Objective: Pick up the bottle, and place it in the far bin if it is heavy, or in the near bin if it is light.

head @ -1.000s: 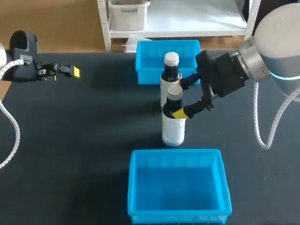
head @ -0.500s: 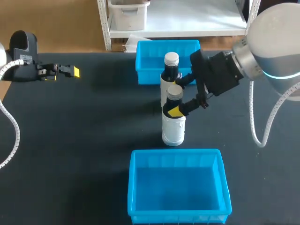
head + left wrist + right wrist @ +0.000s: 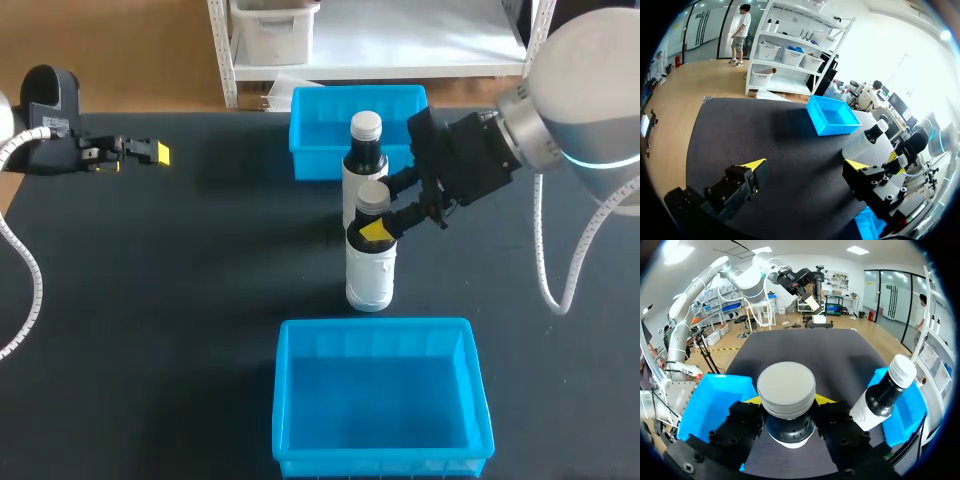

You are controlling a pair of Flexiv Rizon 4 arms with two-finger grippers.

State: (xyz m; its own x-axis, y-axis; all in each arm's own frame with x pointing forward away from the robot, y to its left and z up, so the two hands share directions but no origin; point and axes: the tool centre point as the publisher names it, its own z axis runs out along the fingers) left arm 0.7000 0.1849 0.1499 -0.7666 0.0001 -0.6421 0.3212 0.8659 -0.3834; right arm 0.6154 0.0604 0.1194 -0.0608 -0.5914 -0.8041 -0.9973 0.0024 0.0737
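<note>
Your right gripper (image 3: 376, 222) is closing on the dark neck of the grey-capped, white-labelled bottle (image 3: 370, 275) standing mid-table at 12 o'clock from the near blue plastic bin (image 3: 283, 400), a likely rigid, smooth, top-heavy thing best held just under its cap; your left gripper (image 3: 150, 152) has its fingers apart.

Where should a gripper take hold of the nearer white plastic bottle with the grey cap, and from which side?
Grip the dark neck under the grey cap, coming level from the right. The nearer bottle stands upright, the neck is slimmer than the body, and the white-capped bottle crowds its far side.
</note>
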